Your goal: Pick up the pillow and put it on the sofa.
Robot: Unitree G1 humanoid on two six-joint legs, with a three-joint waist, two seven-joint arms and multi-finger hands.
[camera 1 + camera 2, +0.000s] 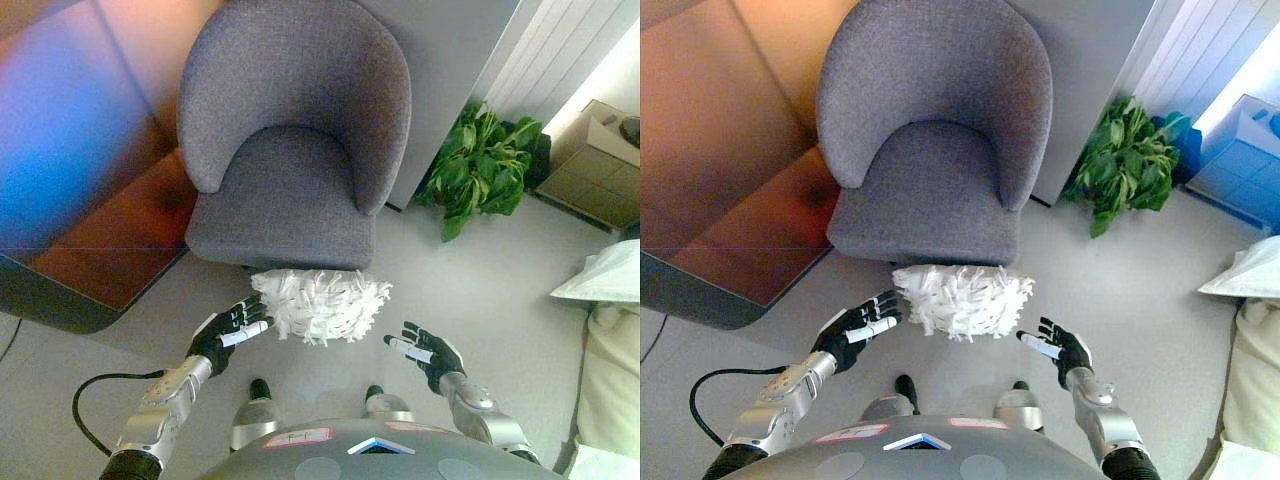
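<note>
A white shaggy pillow [322,303] lies on the floor right in front of the grey armchair sofa [290,130], its far edge against the seat's front. My left hand [230,333] is open at the pillow's left edge, its black fingertips touching or almost touching the fringe. My right hand [427,350] is open a short way off the pillow's right edge, apart from it. Both palms face inward toward the pillow. The sofa's seat [925,195] holds nothing.
A green potted plant [480,165] stands right of the sofa by the wall. Cardboard boxes [600,160] sit at the far right. White cushions or bedding [610,330] lie along the right edge. A dark low table or panel [90,270] is at the left.
</note>
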